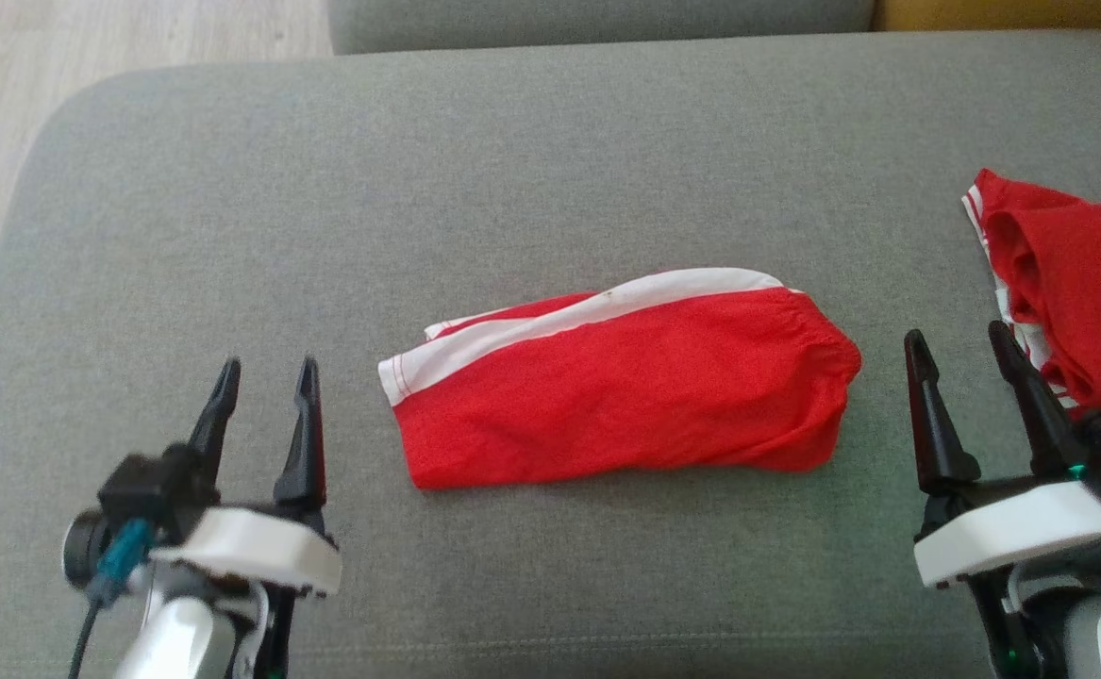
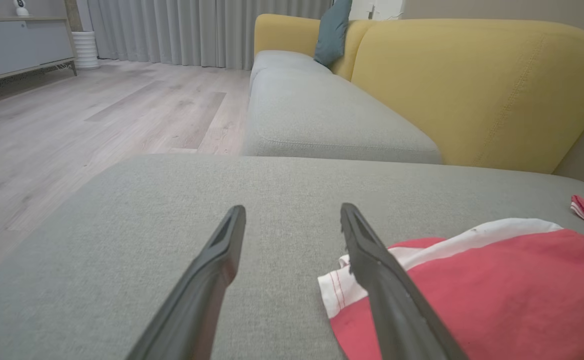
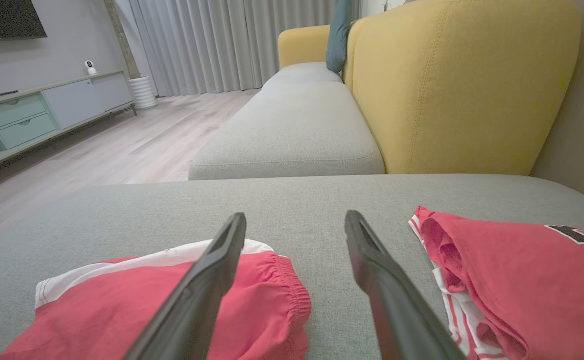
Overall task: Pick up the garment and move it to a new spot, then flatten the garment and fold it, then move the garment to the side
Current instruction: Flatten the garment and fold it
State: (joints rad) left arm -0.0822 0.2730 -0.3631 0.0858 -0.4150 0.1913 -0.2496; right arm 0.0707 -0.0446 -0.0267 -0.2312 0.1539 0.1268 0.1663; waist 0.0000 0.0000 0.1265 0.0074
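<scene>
The garment (image 1: pixel 621 377), red shorts with a white side stripe, lies folded in half in the middle of the grey cushion (image 1: pixel 475 160). It also shows at the lower right of the left wrist view (image 2: pixel 477 290) and the lower left of the right wrist view (image 3: pixel 136 300). My left gripper (image 1: pixel 265 370) is open, left of the garment's white hem and apart from it, with nothing between its fingers (image 2: pixel 221 260). My right gripper (image 1: pixel 956 344) is open just right of the elastic waistband, empty, its fingers (image 3: pixel 211 280) over the bare cushion.
A second red garment (image 1: pixel 1069 283) with white trim and dark lettering (image 3: pixel 537 270) lies crumpled at the cushion's right edge, beside my right gripper. Wooden floor (image 1: pixel 3 104) lies beyond the cushion's left edge. A yellow sofa back (image 2: pixel 472 85) and another grey seat (image 3: pixel 292 135) stand behind.
</scene>
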